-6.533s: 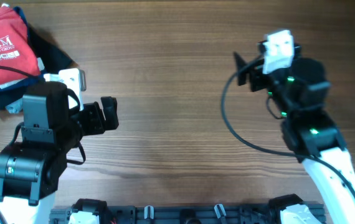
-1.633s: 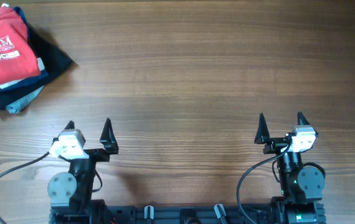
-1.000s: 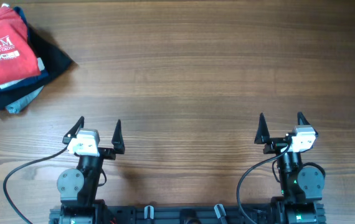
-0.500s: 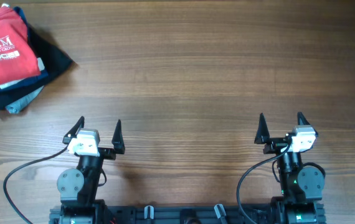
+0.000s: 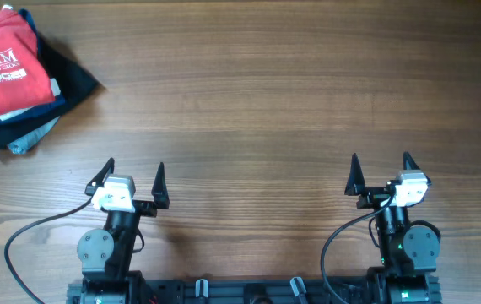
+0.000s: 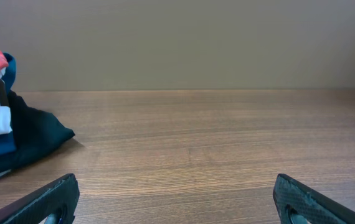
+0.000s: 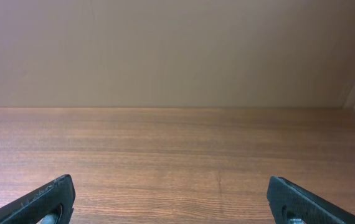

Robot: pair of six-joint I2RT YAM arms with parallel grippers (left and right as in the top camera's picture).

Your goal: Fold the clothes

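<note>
Nothing shifting since previous frame. We are seeing wood table (image 5: pixel 249 101), beige wall (image 7: pixel 165 50). Arms tucked at near edge, left pincer (image 5: pixel 134 173), right pincer (image 5: pixel 379 165) gaping empty. Red T-shirt (image 5: pixel 4 63) lying far-left on navy clothes (image 5: pixel 72 80).

Even, soft light; sharp focus

Wood-grain table (image 5: pixel 249 93) under even light, plain beige wall (image 7: pixel 165 50) behind
</note>
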